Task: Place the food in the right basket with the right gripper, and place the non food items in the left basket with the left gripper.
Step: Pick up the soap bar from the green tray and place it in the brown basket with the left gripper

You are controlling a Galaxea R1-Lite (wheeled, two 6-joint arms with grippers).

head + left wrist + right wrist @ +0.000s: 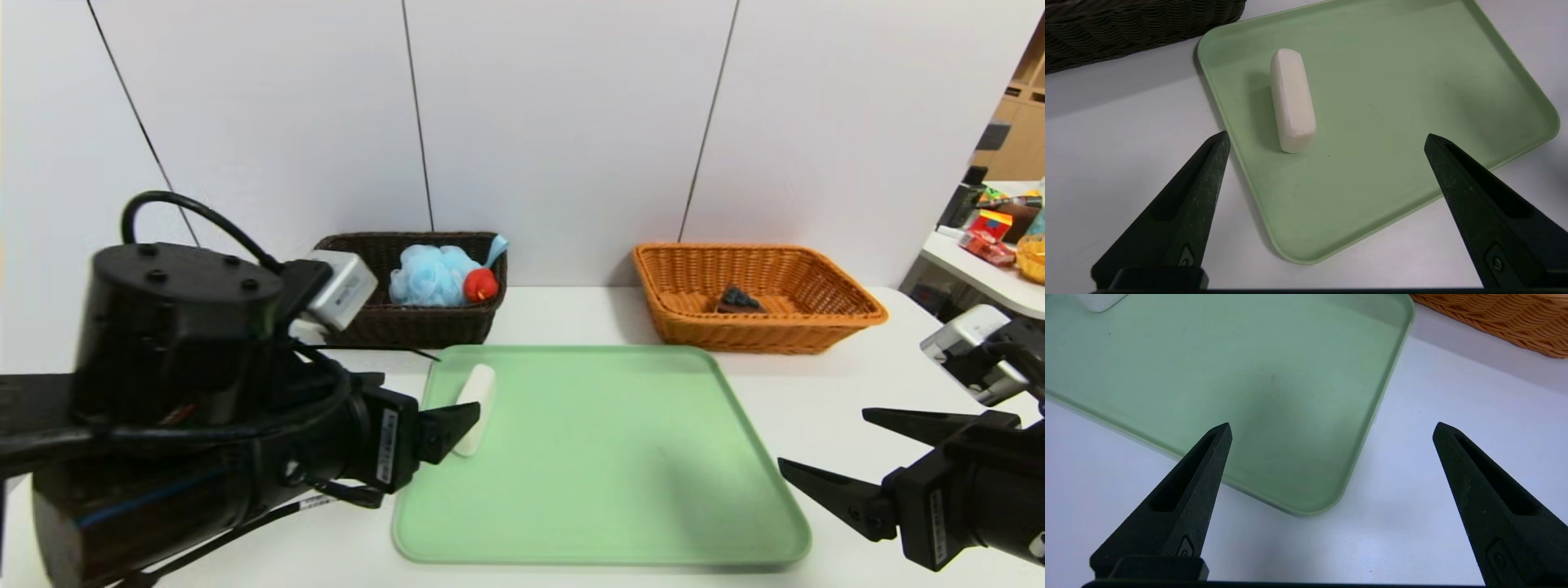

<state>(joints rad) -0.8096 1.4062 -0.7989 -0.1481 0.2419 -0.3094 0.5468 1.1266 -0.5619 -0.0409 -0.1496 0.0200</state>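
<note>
A white soap bar lies on the left part of a green tray. My left gripper stands open just short of the soap, over the tray's near left corner, with nothing between its fingers. The dark brown left basket holds a light-blue bath puff and a red duck. In the orange-tan right basket lies the chocolate cake slice. My right gripper hangs open and empty beside the tray's near right corner.
Both baskets stand at the back of the white table, against a white panelled wall. A side table with colourful packages sits at the far right. Apart from the soap, the tray's surface is bare.
</note>
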